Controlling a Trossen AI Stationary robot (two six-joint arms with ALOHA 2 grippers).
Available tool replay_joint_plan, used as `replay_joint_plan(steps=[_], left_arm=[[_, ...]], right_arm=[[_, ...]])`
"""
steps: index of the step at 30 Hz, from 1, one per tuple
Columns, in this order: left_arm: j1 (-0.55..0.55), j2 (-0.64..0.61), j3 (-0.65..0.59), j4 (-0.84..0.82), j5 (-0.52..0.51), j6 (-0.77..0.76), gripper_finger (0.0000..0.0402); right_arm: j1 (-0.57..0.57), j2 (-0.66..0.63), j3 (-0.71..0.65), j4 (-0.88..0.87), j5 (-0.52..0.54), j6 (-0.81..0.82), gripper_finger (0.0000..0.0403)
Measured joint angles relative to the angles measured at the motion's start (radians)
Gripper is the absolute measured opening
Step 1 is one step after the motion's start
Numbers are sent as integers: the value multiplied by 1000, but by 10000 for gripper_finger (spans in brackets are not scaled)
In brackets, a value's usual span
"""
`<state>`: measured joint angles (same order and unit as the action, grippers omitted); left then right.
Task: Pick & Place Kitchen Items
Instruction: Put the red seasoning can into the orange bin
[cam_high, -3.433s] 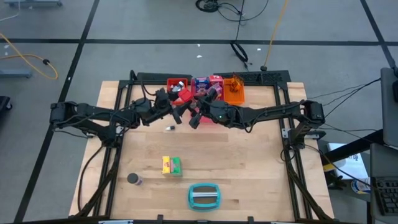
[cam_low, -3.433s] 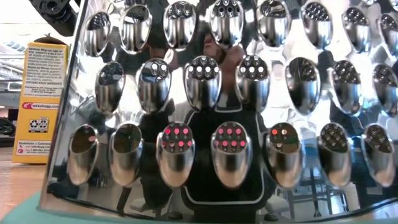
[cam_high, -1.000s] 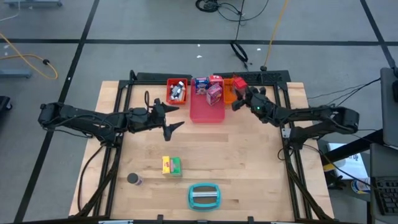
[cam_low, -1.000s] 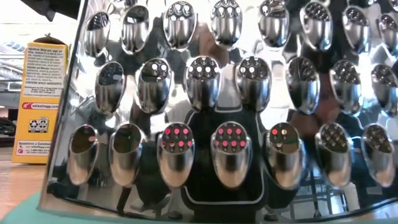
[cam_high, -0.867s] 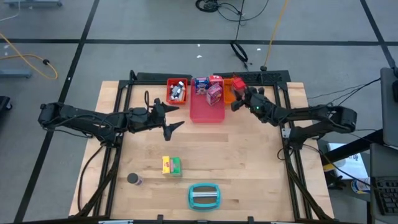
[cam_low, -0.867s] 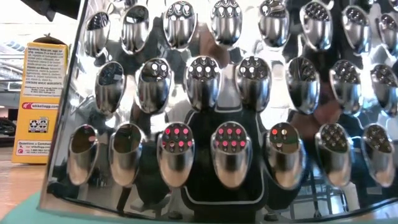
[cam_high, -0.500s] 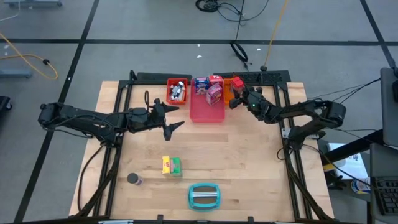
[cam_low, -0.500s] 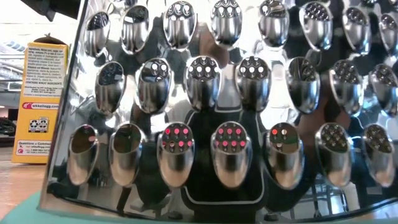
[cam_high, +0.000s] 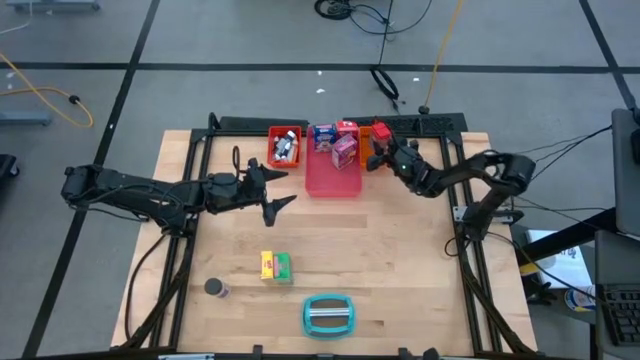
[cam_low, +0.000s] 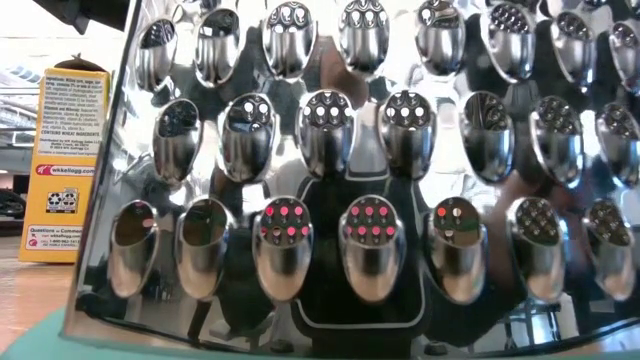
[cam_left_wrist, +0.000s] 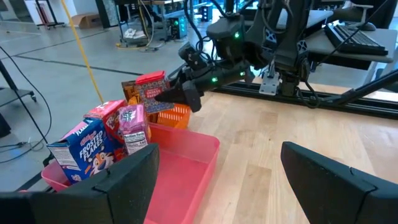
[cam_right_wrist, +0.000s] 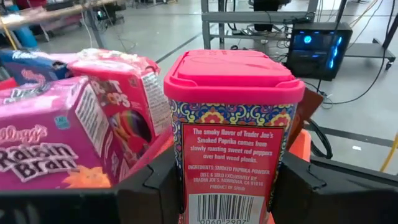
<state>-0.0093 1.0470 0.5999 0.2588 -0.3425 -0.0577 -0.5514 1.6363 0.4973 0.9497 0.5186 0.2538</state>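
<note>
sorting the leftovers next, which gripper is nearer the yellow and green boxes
Left. The left gripper hangs open just beyond the boxes, mid-table. The right gripper is at the far trays, holding a paprika tin.

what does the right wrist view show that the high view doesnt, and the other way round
Only the right wrist view: the label and barcode on the paprika tin, gripped between the right end effector's fingers, and the Raisin Bran box's lettering.

Only the high view: the open left end effector over the table, the yellow-green box, the dark can and the teal grater near the front edge.

Both: the tin held over the orange tray, with the cereal boxes beside it.
</note>
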Motion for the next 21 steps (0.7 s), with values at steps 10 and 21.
replay_joint_plan(steps=[10, 21], left_arm=[[0, 0, 0, 0, 0, -5, 335], [-5, 0, 0, -1, 1, 0, 335]], right_arm=[[-13, 149, 109, 15, 29, -40, 165], [-63, 180, 116, 20, -27, 49, 165]])
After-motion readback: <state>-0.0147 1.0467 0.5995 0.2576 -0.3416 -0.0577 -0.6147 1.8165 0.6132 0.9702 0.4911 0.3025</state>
